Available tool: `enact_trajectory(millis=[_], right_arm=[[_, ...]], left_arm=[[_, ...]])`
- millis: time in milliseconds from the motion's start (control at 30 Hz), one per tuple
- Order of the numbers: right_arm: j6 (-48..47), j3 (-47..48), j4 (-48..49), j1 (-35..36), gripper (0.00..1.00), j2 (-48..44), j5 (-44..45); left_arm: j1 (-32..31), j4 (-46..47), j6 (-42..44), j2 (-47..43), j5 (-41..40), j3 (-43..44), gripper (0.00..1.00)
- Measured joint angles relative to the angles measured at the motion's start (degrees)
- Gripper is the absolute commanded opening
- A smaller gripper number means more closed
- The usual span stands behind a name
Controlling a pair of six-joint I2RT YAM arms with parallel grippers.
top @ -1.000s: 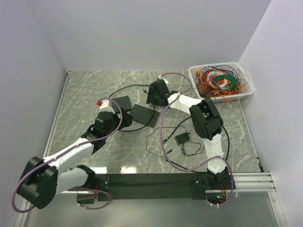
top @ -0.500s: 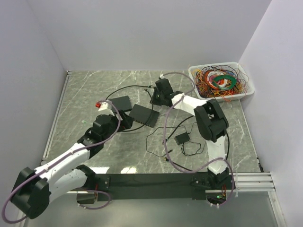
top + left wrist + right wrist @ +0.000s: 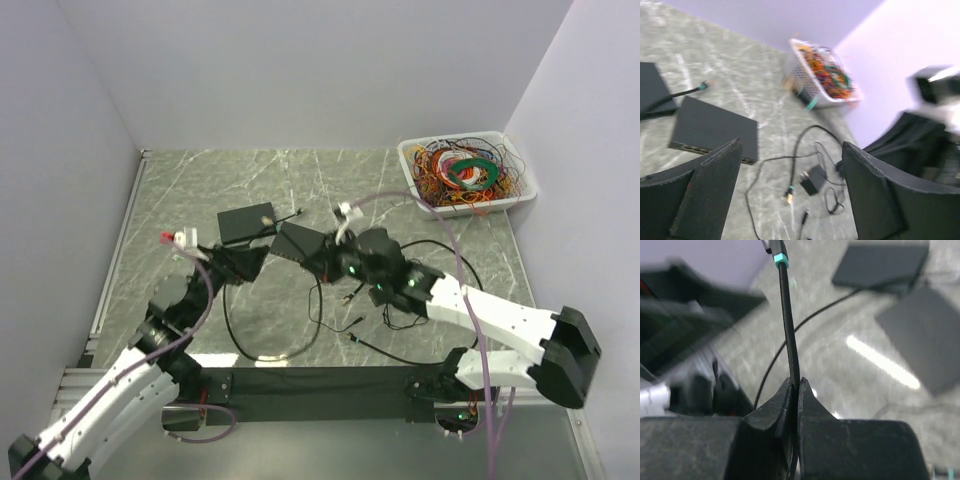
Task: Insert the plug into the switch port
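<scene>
— Where is the plug (image 3: pixel 781 260)?
— In the air, at the tip of the black cable (image 3: pixel 789 330). The right gripper (image 3: pixel 794 385) pinches that cable with its jaws closed tight, a stretch below the plug's teal boot.
— And the switch (image 3: pixel 297 243)?
— On the table mid-scene, just left of that gripper. The left gripper (image 3: pixel 790 147) hangs near it, fingers spread wide, holding nothing.

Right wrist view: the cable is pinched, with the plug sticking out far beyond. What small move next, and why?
Probably bring the open, empty left fingers onto the cable just below the plug. The right fingers pinch the cable well back from the plug, so that free length would likely bend when pushed at the switch.
</scene>
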Motion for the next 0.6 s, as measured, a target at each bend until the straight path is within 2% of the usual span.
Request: enact_trajectory(millis=[133,267,467,600], right_arm=[[1.95,-11.06,1.62,2.71,0.00,-6.01,1.33],[3.19,-16.28,2.03,3.98,0.00,-11.06,1.84],[3.82,-18.23,6.19,4.90,0.00,-16.63,0.39],[4.26,-20.39,10.05,4.90,0.00,-17.62,-3.45]], left_arm=[[0.00,1.77,-1.31,-9.62,3.72,-5.88,0.90],[0.00,1.60,-2.23,-16.37,6.16,-7.87,0.91],[-0.02,3.43,-3.41,-16.46,8.55,-8.98,0.85],[-0.02,8.72,-4.79,-15.06,11.10,-13.20,0.84]])
